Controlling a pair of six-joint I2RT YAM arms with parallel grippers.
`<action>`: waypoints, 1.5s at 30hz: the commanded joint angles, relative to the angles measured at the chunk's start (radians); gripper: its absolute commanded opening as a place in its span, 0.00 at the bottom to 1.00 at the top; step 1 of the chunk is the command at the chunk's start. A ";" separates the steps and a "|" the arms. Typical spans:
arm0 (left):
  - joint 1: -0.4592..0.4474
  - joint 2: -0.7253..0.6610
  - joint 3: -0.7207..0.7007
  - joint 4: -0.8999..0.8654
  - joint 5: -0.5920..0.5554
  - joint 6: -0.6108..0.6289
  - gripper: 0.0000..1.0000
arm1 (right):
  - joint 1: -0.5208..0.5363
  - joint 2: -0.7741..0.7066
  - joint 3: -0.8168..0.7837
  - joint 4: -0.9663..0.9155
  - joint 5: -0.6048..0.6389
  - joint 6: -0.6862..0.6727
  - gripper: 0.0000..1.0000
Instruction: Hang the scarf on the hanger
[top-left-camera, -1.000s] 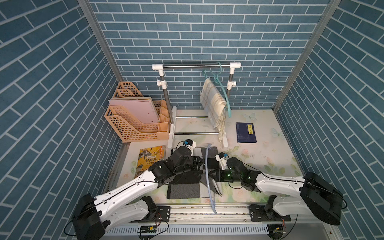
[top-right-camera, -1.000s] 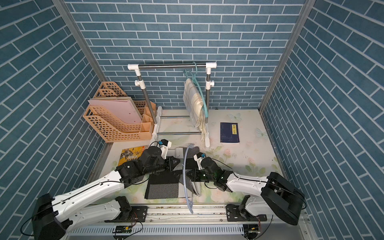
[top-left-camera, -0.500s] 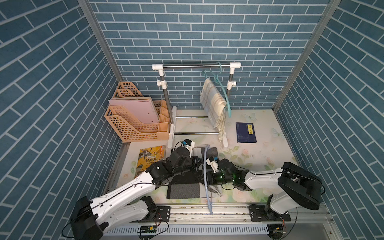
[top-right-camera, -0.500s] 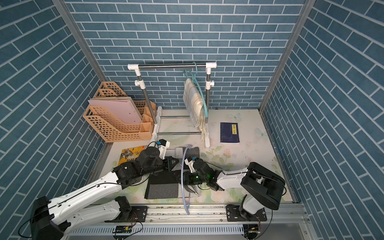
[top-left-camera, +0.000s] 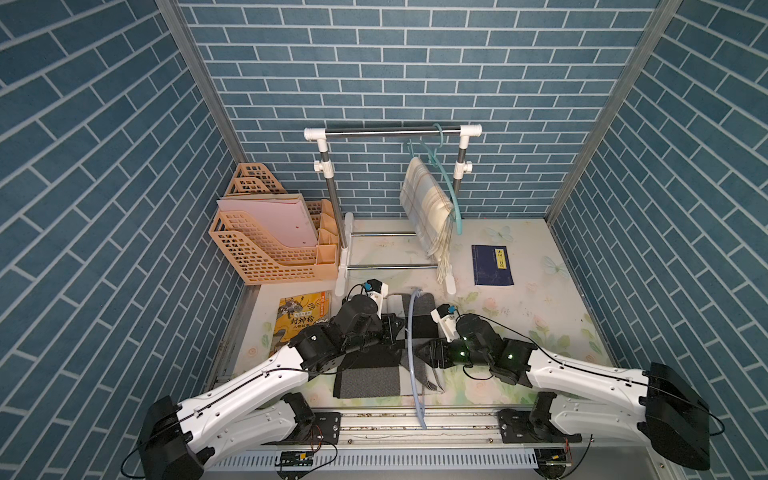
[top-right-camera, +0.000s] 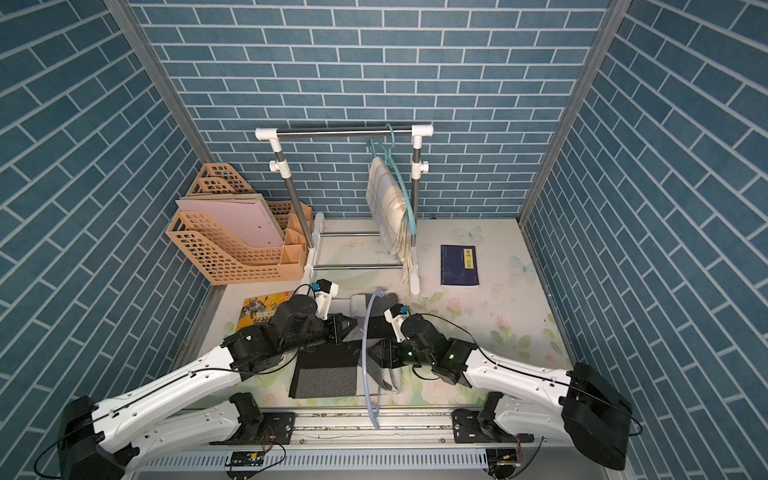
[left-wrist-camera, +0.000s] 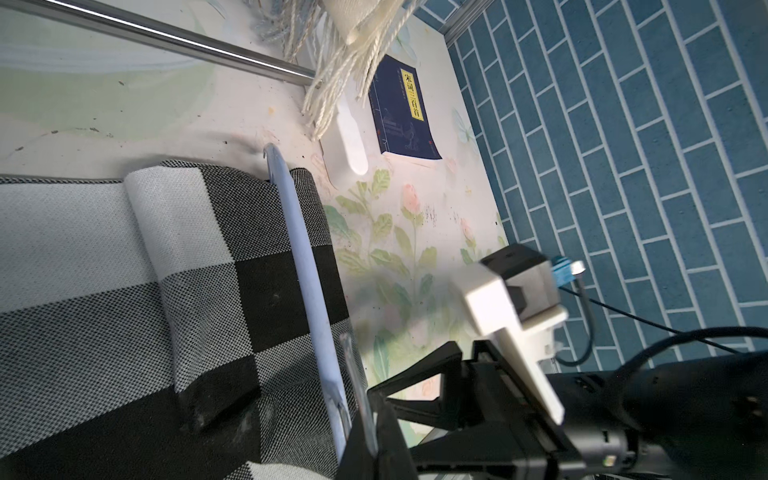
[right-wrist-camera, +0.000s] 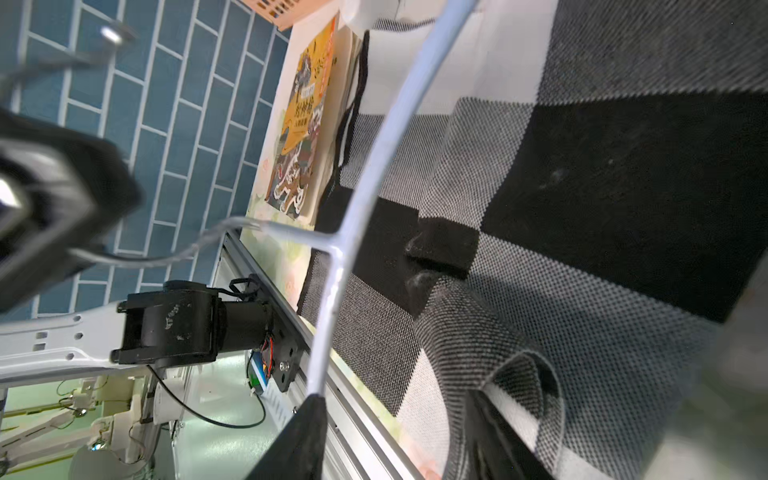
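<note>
If you look down from above, you see a table (top-left-camera: 540, 332) with a pale top full of flowers and butterflies, and blue brick walls (top-left-camera: 415, 62) stand round it on three sides. At the back stands a clothes rack (top-left-camera: 390, 133) with a shiny bar and white corners. A green hanger (top-left-camera: 451, 195) hangs on that bar, and a cream scarf (top-left-camera: 428, 208) with a fringe is draped over it. Beside the rack, by the wall on your left, sits an orange file holder (top-left-camera: 266, 257) with a pink folder (top-left-camera: 270, 220) in it. A dark blue book (top-left-camera: 492, 265) lies flat on your right side, and a yellow book (top-left-camera: 301, 318) lies by your left arm. Your checked scarf (top-left-camera: 368, 376), black, grey and white, lies on the table near the front, between your two arms. The pale blue hanger (top-left-camera: 417, 395) runs over it from front to back, and its near end pokes out over the metal rail (top-left-camera: 457, 415). Your left gripper (top-left-camera: 399, 331) is closed tight, and it seems to hold the hanger by its thin hook. Your right gripper (top-left-camera: 420, 353) has its fingers (right-wrist-camera: 303, 440) spread apart and grips nothing. A loose fold of the checked scarf curls up right by one finger, and the hanger's bar passes just by the tip of the other.
</note>
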 joint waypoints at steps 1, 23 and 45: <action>-0.006 -0.002 -0.006 0.020 0.001 0.007 0.00 | -0.078 -0.037 -0.014 -0.077 0.074 -0.057 0.49; -0.007 0.020 0.017 0.022 0.013 0.011 0.00 | -0.082 0.276 0.032 0.119 -0.100 -0.095 0.04; -0.007 -0.001 0.018 0.047 0.025 -0.002 0.00 | 0.077 0.395 -0.005 0.385 -0.211 0.022 0.28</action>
